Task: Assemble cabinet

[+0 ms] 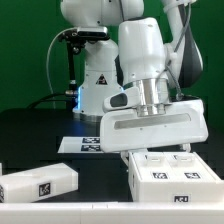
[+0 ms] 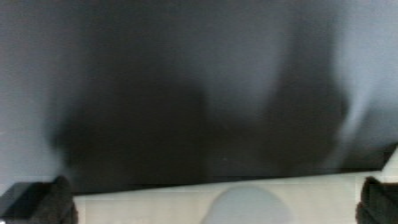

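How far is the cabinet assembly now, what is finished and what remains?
Done: both doors look joined to the body. In hand: the gripper hangs low over the big tagged cabinet piece, fingers spread, holding nothing visible. Left: the loose block lies apart on the exterior view's left, so only its joining remains.

Dim dark backdrop, heavily blurred wrist view

The marker board (image 1: 84,146) is lying flat on the black table (image 1: 35,135), far back and near the middle of the exterior view. Its black-and-white squares are facing up. A green wall (image 1: 25,50) is standing behind the table. The wrist view is looking too blurry to tell.
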Available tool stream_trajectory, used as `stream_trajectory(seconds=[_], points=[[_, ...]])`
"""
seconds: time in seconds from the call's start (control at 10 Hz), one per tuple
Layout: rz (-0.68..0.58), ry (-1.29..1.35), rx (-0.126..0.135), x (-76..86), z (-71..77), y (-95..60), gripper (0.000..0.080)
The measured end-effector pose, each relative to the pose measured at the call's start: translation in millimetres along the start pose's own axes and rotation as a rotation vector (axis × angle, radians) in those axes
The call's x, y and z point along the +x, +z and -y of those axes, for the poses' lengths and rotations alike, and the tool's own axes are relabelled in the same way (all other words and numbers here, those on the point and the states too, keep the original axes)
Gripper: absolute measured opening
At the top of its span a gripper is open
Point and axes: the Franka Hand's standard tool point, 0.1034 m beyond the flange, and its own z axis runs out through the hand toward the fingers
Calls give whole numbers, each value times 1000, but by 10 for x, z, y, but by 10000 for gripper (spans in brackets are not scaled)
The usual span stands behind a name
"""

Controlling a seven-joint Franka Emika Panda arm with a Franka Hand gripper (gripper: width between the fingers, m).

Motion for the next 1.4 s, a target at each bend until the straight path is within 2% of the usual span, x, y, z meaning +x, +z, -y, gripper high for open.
stream_trajectory(seconds=[0.1, 0.2, 0.3, 0.5, 0.6, 0.7, 1.0, 1.1, 1.2, 1.4], points=[[1, -2, -1, -9, -5, 1, 797], [1, -1, -1, -8, -11, 1, 663], [1, -1, -1, -8, -10, 2, 663], [2, -1, -1, -9, -12, 2, 390], [2, -1, -1, -9, -12, 2, 390], [2, -1, -1, -10, -12, 2, 216], [14, 12, -2, -22, -7, -8, 216], [55, 44, -5, -26, 10, -117, 216], [98, 65, -4, 12, 36, -288, 216], [173, 171, -1, 115, 169, -612, 217]])
